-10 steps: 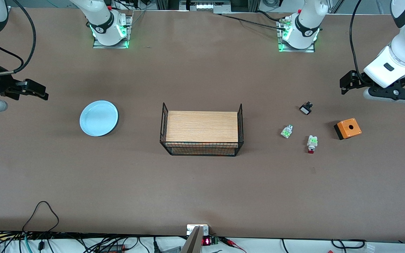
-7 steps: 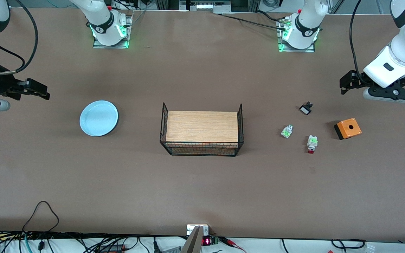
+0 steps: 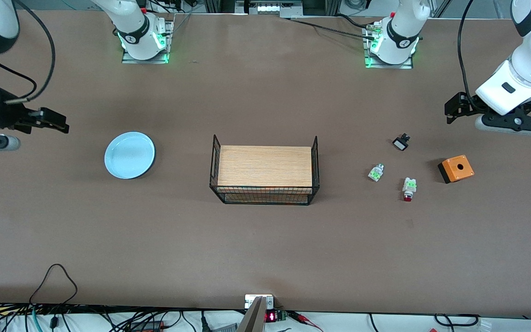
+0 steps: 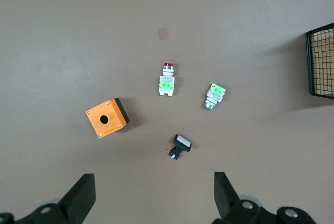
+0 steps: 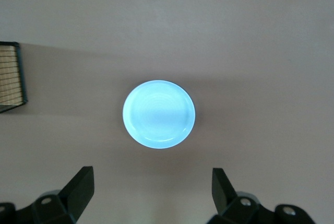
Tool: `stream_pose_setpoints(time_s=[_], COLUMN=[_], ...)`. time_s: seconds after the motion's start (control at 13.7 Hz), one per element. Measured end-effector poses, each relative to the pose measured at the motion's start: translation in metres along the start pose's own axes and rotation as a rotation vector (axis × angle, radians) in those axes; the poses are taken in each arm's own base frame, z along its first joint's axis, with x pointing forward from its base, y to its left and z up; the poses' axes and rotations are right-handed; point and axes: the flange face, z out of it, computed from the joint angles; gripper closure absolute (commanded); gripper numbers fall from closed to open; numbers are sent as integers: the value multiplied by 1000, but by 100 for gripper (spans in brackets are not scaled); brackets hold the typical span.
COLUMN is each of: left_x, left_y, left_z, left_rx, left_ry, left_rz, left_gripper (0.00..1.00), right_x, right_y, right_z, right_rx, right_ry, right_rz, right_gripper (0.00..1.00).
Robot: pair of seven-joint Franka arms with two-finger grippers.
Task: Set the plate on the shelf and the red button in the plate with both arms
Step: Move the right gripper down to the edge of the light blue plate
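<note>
1. The basket [image 3: 264, 169] with its wooden board sits mid-table and serves as the landmark.
2. The plate [image 3: 129, 155] lies flat on the table, well apart from the basket toward the right arm's end.
3. The red button [image 3: 409, 188] lies toward the left arm's end, between a white-green part [image 3: 375, 172] and an orange box [image 3: 456, 168]; a black part [image 3: 401, 142] lies farther from the front camera.
4. The right gripper [image 5: 151, 195] hangs open and empty above the table near the plate.
5. The left gripper [image 4: 154, 200] hangs open and empty above the table near the black part.
</note>
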Motion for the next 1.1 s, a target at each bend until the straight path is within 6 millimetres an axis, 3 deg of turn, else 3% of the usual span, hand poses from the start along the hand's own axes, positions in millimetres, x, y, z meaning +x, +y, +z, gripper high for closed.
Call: stream_pose_setpoints(time_s=[0.66, 0.88, 1.1], left_x=[0, 0, 1], left_y=[3, 3, 4], left_z=[0, -1, -3], left_rx=[0, 0, 1], left_ry=[1, 1, 7], left_rz=[6, 6, 6], left_gripper=[0, 0, 0], right_x=[56, 52, 31], right_y=[0, 2, 14], right_z=[115, 174, 238], right_rx=[-68, -67, -64], right_ry=[-43, -26, -48], right_rz=[-9, -12, 3], right_gripper=[0, 0, 0])
